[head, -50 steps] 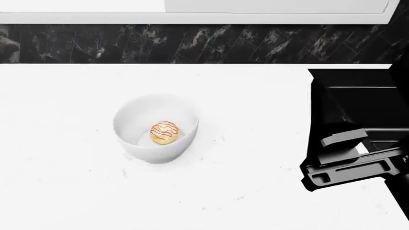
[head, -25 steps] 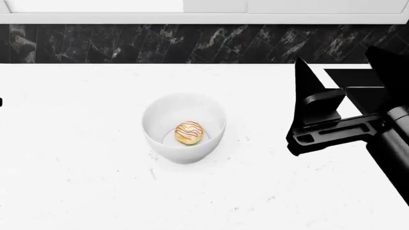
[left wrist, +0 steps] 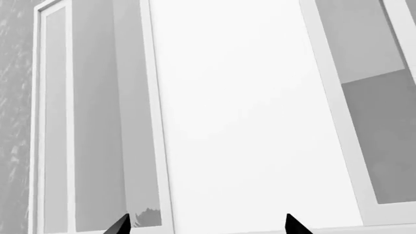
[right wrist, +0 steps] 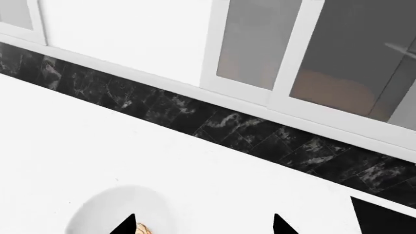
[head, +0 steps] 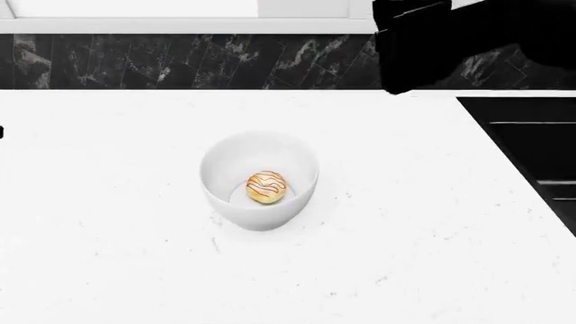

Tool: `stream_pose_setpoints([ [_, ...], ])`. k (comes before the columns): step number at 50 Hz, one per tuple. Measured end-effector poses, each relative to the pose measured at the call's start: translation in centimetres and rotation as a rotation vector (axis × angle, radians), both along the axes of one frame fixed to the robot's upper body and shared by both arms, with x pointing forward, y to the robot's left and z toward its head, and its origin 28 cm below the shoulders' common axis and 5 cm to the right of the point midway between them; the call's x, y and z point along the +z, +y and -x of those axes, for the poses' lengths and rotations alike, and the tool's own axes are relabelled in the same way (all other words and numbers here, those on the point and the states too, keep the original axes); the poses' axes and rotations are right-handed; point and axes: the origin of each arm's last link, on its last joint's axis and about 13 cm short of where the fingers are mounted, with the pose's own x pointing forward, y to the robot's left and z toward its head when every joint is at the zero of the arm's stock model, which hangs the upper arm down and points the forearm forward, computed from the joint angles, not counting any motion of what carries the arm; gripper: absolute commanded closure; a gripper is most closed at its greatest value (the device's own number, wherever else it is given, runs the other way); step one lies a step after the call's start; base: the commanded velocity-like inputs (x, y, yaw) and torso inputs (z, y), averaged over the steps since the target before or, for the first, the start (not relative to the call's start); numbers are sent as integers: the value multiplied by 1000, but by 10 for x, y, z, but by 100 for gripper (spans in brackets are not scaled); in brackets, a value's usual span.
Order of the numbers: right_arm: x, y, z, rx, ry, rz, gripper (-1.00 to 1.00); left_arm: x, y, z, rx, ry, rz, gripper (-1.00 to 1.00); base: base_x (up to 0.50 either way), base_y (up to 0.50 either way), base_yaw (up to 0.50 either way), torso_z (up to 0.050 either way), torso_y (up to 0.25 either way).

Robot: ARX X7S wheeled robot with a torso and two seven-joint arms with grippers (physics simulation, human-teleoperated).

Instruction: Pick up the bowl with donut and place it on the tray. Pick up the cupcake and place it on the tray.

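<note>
Right gripper (right wrist: pixel 202 225) shows only two dark fingertips, set apart, held up high to the right of the white bowl (head: pixel 259 180). Left gripper (left wrist: pixel 206 226) is likewise spread, facing white cabinet doors (left wrist: pixel 227 112) (nothing between its tips). Head view: bowl at centre of the white countertop (head: pixel 108 270), upright, with the striped donut (head: pixel 266 187) on its floor. At two o'clock, a black arm (head: pixel 450 40) hangs up before the dark marble backsplash (head: pixel 180 61).
</note>
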Motion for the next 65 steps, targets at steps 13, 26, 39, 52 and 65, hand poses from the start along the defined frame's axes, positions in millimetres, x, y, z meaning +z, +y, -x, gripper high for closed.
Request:
stream_pose_setpoints([
  [13, 28, 9, -29, -2, 192, -29, -100, 2, 1, -1, 0, 1, -1, -100, 0, 0, 0, 0, 0],
  [26, 23, 21, -67, -26, 349, -94, -100, 0, 0, -3, -1, 5, 1, -100, 0, 0, 0, 0, 0],
  [39, -4, 32, -103, -41, 418, -103, -100, -3, 0, -5, -2, 10, 4, -100, 0, 0, 0, 0, 0],
  [52, -29, 36, -125, -81, 458, -61, -100, -6, 1, -5, 0, 13, 10, -100, 0, 0, 0, 0, 0],
  [65, -50, 36, -132, -79, 516, -47, -100, -6, 2, -5, 3, 11, 15, -100, 0, 0, 0, 0, 0],
])
